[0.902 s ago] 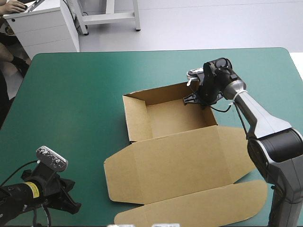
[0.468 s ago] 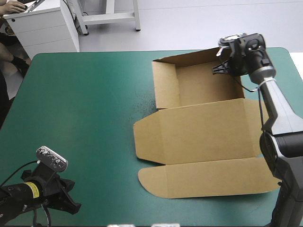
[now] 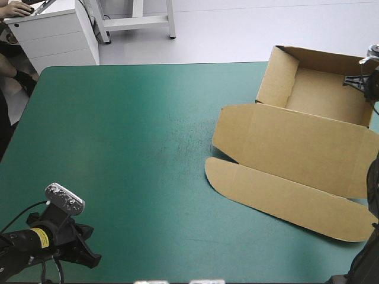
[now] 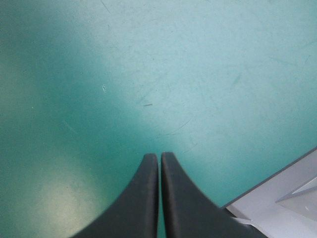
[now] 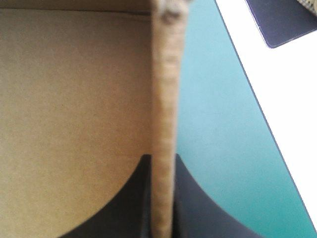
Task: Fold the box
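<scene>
left hand [image 4: 159, 157]: fingers pressed together, empty, over bare teal-green bench [image 3: 118, 148] at the near-left corner. The box [image 3: 296, 142] is well off to its right and ahead. right hand [image 5: 162, 159] is the nearer one, clamped on the box's tray wall. The lid trails toward bench centre, long axis slanted. High view crops the right hand. Can't tell if the tray overhangs the far edge.

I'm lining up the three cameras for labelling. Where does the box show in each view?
High view: the box lies at the far right corner of the teal-green cover, lid spread toward the near edge.
Left wrist view: not in it; only the teal-green cover ahead of the left hand.
Right wrist view: the right hand is shut on a wall of the box.
Shared landmark: the teal-green cover.
</scene>
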Controlling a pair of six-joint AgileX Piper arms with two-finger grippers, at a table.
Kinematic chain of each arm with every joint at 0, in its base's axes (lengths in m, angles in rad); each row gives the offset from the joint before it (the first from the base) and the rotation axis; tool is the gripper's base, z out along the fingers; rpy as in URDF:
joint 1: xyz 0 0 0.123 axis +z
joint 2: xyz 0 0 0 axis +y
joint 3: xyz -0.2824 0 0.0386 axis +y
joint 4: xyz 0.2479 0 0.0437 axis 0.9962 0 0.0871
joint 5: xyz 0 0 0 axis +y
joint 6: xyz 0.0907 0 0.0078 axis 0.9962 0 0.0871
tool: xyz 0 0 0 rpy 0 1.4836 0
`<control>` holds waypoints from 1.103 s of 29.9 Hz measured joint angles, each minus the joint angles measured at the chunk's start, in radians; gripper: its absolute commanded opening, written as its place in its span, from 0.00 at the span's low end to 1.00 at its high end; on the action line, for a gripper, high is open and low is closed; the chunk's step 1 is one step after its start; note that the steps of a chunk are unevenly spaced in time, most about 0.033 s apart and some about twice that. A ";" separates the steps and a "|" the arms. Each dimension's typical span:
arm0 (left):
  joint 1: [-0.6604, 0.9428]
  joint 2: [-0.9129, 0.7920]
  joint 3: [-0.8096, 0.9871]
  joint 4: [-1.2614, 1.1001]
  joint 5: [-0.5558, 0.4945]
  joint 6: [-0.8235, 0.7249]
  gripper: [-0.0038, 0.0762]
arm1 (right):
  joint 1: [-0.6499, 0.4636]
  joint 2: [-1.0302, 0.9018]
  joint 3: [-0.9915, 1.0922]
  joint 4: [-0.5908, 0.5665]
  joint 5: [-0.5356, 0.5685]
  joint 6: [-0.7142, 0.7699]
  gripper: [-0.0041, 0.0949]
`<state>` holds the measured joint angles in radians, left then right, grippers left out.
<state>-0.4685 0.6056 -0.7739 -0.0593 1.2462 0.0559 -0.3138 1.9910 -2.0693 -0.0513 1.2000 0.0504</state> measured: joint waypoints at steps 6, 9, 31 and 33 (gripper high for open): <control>0.000 0.000 0.000 0.000 0.000 0.000 0.04 | -0.082 0.023 0.001 0.063 0.006 -0.008 0.11; 0.000 0.000 0.000 -0.001 0.000 0.000 0.04 | -0.091 0.035 0.002 0.064 0.006 -0.012 0.26; 0.000 0.000 0.000 -0.001 0.000 -0.001 0.04 | -0.094 -0.024 -0.055 0.207 -0.011 -0.094 0.29; 0.000 0.000 0.000 -0.001 0.000 -0.001 0.04 | -0.094 -0.048 -0.058 0.260 0.009 -0.122 0.17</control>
<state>-0.4685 0.6056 -0.7739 -0.0602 1.2462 0.0550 -0.4074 1.9429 -2.1277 0.2083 1.2089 -0.0720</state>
